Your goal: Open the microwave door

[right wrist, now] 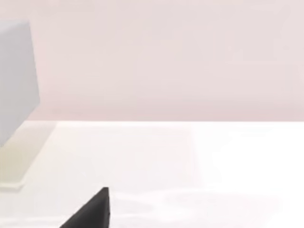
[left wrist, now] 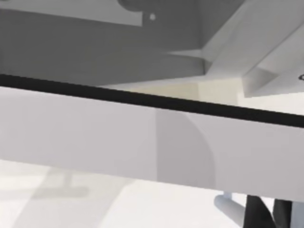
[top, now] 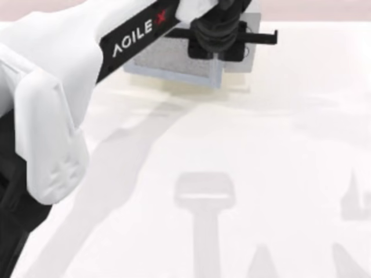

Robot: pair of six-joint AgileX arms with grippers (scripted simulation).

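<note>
The microwave [top: 235, 58] stands at the table's back centre, and its grey side [right wrist: 16, 80] also shows in the right wrist view. The microwave door [top: 171, 62], with its speckled mesh window, stands slightly ajar. In the left wrist view the door [left wrist: 95, 128] fills the picture as a pale panel with a black edge. The dark grey cavity [left wrist: 190, 90] shows behind it. My left gripper [top: 215, 45] reaches over the door's right edge. Its dark fingers [left wrist: 259, 213] stand close together beside the rounded handle [left wrist: 229, 208], their tips hidden behind the door. Only a black tip of my right gripper [right wrist: 95, 211] shows, low over the table.
My left arm [top: 52, 116] crosses the table's left half from the near-left corner to the microwave. Bare pale table [top: 261, 162] lies in front of the microwave, crossed by arm shadows. A pink wall [right wrist: 166, 57] rises behind the table.
</note>
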